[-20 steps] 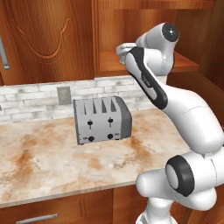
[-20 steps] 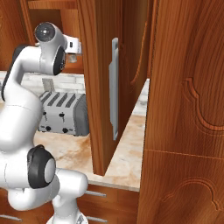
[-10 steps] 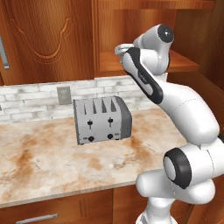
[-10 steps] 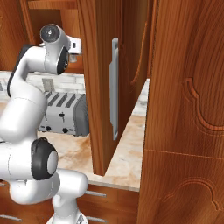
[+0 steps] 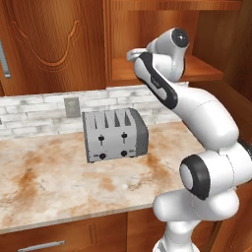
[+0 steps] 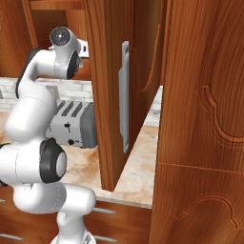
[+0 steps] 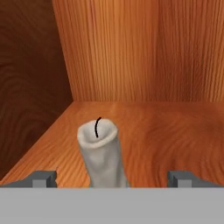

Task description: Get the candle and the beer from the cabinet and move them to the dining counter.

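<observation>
In the hand view the tool [image 7: 112, 178] stands spread wide, its two grey fingertips [image 7: 43, 178] far apart at the bottom corners, nothing pinched between them. The candle [image 7: 101, 154] stands upright on the cabinet shelf [image 7: 166, 135] between those fingertips, closer to the left one and touching neither. It is a pale grey-white stub with a short dark wick curling from its hollowed top. Past the candle the bare wooden shelf runs back to the cabinet's rear wall, and a darker side wall closes in on the candle's left.

In the left base view the counter [image 5: 54, 182], beige marble with rust-brown veins, lies nearest, with a silver drawer handle just under its front edge. The toaster [image 5: 114, 134], grey with four slots and two dark knobs, sits on it against the pale brick backsplash [image 5: 34, 110], which carries a grey wall outlet [image 5: 72, 106] left of the toaster. Above and right of the toaster the white arm [image 5: 197, 123] bends upward and reaches into the open cabinet [image 5: 162, 34], its wrist level with the shelf. A closed carved door hangs left of that opening, above the toaster.

In the right base view the cabinet's open door [image 6: 112, 90] stands edge-on, right of the toaster, with its vertical silver handle [image 6: 125, 95] facing the camera.
</observation>
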You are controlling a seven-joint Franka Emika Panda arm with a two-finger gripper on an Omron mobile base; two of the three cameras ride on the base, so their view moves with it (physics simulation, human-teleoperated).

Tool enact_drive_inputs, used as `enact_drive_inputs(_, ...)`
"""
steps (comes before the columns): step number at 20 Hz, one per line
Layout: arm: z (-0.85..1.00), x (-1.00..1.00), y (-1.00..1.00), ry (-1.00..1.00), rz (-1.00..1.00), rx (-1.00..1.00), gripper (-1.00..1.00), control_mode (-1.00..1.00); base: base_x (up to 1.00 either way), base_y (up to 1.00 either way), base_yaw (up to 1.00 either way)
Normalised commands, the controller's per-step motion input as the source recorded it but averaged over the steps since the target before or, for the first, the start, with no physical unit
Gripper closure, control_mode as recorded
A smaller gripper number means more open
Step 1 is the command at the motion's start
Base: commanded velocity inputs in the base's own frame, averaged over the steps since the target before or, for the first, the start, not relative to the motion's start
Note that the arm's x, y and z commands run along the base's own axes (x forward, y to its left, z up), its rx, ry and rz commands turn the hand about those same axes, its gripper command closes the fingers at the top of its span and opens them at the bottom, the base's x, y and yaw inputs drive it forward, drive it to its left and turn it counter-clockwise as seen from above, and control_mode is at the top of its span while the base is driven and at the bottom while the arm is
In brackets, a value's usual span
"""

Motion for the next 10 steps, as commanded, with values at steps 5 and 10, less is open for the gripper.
enact_drive_inputs(5, 0.0, 0.29, 0.02, 0.02, 0.0, 0.0, -1.0, -1.0, 0.0, 0.0, 0.0)
enact_drive_inputs(10, -0.01, 0.14, 0.06, 0.03, 0.0, 0.0, -1.0, -1.0, 0.0, 0.0, 0.0)
